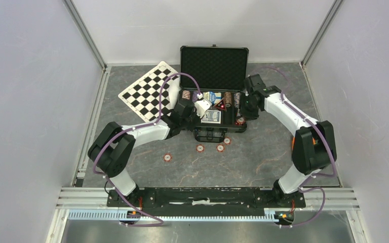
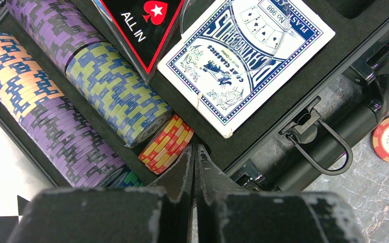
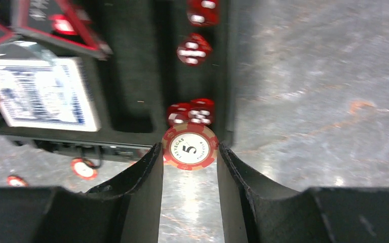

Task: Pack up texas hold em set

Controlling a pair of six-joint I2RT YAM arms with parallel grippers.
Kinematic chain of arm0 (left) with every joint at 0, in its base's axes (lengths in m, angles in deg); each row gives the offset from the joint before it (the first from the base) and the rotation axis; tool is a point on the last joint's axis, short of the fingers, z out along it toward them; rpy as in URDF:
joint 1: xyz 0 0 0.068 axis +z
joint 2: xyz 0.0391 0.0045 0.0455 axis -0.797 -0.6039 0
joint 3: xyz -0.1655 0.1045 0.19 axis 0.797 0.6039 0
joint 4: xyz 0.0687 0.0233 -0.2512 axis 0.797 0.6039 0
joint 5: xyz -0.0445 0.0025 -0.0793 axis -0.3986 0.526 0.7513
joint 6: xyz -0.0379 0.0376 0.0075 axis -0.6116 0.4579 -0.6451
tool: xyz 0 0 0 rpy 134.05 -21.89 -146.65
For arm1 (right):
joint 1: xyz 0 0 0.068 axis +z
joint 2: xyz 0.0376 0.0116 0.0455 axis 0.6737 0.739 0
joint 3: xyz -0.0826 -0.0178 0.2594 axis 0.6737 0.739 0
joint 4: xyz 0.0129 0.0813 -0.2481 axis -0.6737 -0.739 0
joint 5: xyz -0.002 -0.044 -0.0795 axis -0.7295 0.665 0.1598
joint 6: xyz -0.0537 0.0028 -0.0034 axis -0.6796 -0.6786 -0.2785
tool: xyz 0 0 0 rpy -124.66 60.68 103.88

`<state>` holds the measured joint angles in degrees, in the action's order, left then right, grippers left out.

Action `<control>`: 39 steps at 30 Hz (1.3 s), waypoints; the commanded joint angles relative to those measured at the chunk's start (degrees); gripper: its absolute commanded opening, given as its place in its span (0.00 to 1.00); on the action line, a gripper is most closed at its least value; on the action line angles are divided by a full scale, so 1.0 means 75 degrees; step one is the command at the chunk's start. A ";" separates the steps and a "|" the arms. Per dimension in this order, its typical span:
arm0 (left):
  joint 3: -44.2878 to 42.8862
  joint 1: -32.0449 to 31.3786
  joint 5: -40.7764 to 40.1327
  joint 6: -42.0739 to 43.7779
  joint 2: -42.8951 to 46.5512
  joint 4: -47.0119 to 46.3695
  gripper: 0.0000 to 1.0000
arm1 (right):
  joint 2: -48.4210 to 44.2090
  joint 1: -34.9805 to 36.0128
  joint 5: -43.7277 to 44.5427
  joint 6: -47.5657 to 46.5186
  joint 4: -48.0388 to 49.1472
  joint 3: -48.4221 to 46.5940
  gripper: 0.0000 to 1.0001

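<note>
The black foam-lined case lies open at the table's centre. My left gripper is shut and empty over the case's near-left corner, its tips beside a short red-and-yellow chip stack. Rows of purple, green and orange chips, a blue card deck and an "ALL IN" button lie in the foam. My right gripper is shut on a red "5" poker chip, gripped by its rim above the case's near-right corner. Red dice lie in the slot beyond.
Several loose red chips lie on the grey table in front of the case, one further left. The case handle sticks out toward them. A checkered board lies left of the case. Walls close in the sides.
</note>
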<state>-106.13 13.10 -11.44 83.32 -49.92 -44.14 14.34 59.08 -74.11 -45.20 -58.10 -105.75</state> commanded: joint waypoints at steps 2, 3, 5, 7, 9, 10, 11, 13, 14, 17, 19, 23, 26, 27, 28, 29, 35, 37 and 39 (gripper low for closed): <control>0.0048 -0.0080 0.0219 -0.0247 0.0139 -0.0189 0.06 | 0.0616 0.0747 -0.0441 0.0495 0.0322 -0.1095 0.44; 0.0049 -0.0079 0.0229 -0.0254 0.0138 -0.0200 0.06 | 0.0767 0.0876 -0.0470 0.0564 0.0345 -0.1280 0.44; 0.0049 -0.0079 0.0249 -0.0260 0.0120 -0.0217 0.05 | 0.1036 0.1077 -0.0528 0.0672 0.0379 -0.1598 0.44; 0.0060 -0.0079 0.0255 -0.0278 0.0121 -0.0228 0.05 | 0.1275 0.1243 -0.0598 0.0783 0.0444 -0.1829 0.44; 0.0072 -0.0081 0.0254 -0.0277 0.0124 -0.0252 0.05 | 0.1427 0.1345 -0.0783 0.0946 0.0673 -0.1882 0.44; 0.0077 -0.0079 0.0260 -0.0284 0.0119 -0.0270 0.06 | 0.1494 0.1402 -0.0876 0.1023 0.0819 -0.1877 0.43; 0.0086 -0.0079 0.0265 -0.0282 0.0104 -0.0277 0.06 | 0.1559 0.1444 -0.0911 0.1082 0.0891 -0.1907 0.44; 0.0078 -0.0079 0.0272 -0.0286 0.0091 -0.0286 0.05 | 0.1698 0.1504 -0.0942 0.1141 0.0887 -0.2019 0.43; 0.0079 -0.0076 0.0267 -0.0289 0.0075 -0.0288 0.06 | 0.1716 0.1508 -0.0916 0.1133 0.0848 -0.2033 0.43; 0.0063 -0.0068 0.0289 -0.0294 0.0052 -0.0288 0.05 | 0.1502 0.1485 -0.0623 0.1141 0.0887 -0.1779 0.44; 0.0065 -0.0068 0.0278 -0.0294 0.0042 -0.0289 0.05 | 0.1196 0.1417 -0.0543 0.1108 0.1074 -0.1397 0.44; 0.0060 -0.0068 0.0266 -0.0289 0.0031 -0.0288 0.05 | 0.0336 0.1384 -0.0254 0.0645 0.1428 -0.0318 0.47; 0.0060 -0.0068 0.0254 -0.0290 0.0006 -0.0288 0.05 | -0.0336 0.1428 0.0012 0.0170 0.1395 0.0562 0.54; 0.0054 -0.0068 0.0241 -0.0280 0.0001 -0.0288 0.05 | -0.0500 0.1501 0.0191 0.0058 0.1257 0.0763 0.57; 0.0049 -0.0068 0.0243 -0.0268 -0.0004 -0.0288 0.05 | -0.0667 0.1620 0.0373 -0.0001 0.1058 0.0973 0.60; 0.0049 -0.0068 0.0242 -0.0275 -0.0013 -0.0288 0.05 | -0.0801 0.1866 0.0586 -0.0074 0.0919 0.1148 0.64; 0.0037 -0.0068 0.0225 -0.0279 -0.0032 -0.0288 0.05 | -0.1365 0.3715 0.1445 0.0655 0.0220 0.1948 0.79; 0.0048 -0.0068 0.0223 -0.0269 -0.0008 -0.0280 0.05 | -0.1340 0.4099 0.1397 0.0954 0.0337 0.2055 0.81; 0.0060 -0.0068 0.0220 -0.0276 0.0023 -0.0288 0.05 | -0.1148 0.4382 0.1391 0.1109 0.0397 0.2004 0.80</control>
<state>-105.89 13.10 -11.42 83.32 -49.94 -44.82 5.88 89.29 -66.83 -40.89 -54.89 -90.94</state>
